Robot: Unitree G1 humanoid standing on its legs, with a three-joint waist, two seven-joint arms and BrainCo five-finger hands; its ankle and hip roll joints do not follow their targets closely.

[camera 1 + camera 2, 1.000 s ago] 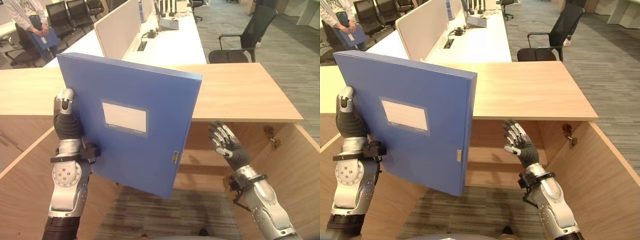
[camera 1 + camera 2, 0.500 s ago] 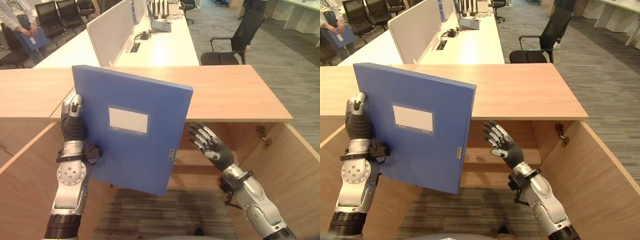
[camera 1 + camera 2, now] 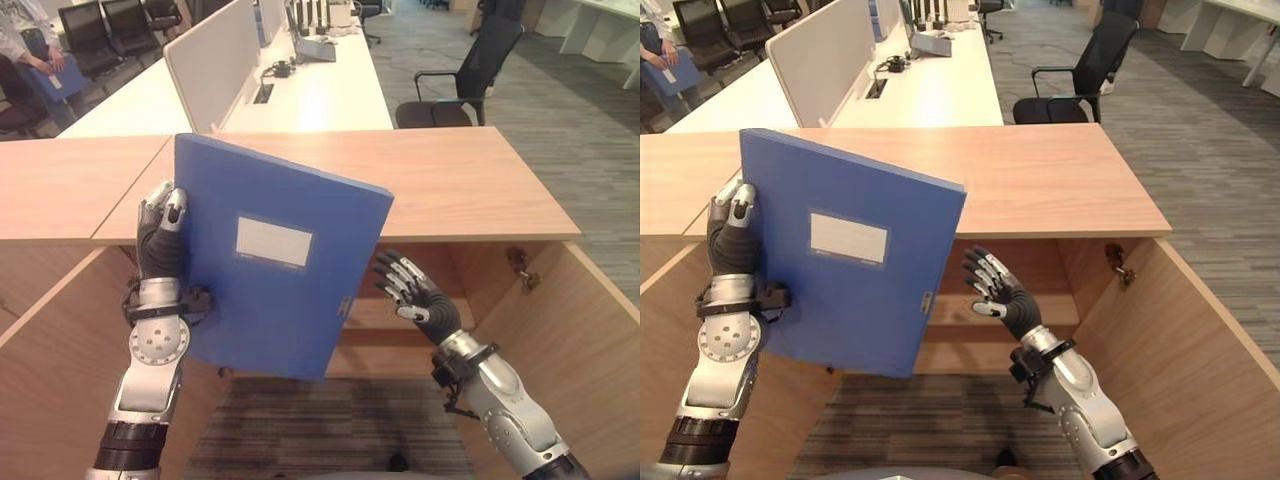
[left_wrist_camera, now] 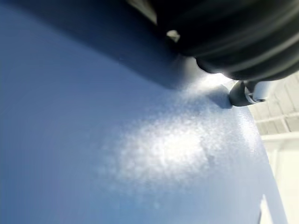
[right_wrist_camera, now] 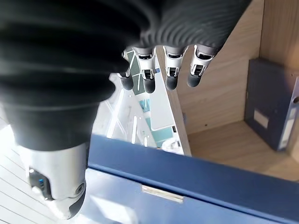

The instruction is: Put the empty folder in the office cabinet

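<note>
A blue folder (image 3: 275, 265) with a white label stands upright in front of the open wooden cabinet (image 3: 460, 180). My left hand (image 3: 158, 245) grips its left edge, thumb on the front cover and fingers hidden behind it. In the left wrist view the blue cover (image 4: 117, 154) lies right against the hand. My right hand (image 3: 420, 300) is open with spread fingers, just right of the folder's clasp edge and not touching it. The right wrist view shows that edge with its clasp (image 5: 161, 193) past straight fingers (image 5: 170, 70).
The cabinet's doors stand open on the left (image 3: 50, 370) and right (image 3: 595, 340), with a shelf (image 3: 385, 325) inside. Another dark blue folder (image 5: 271, 109) stands in the cabinet. Beyond are a white desk (image 3: 310, 95), a black chair (image 3: 470, 70) and a person (image 3: 25, 45).
The whole view has shifted. The folder has sunk lower and moved away towards the cabinet front, still in my left hand. My right hand has come closer to its right edge.
</note>
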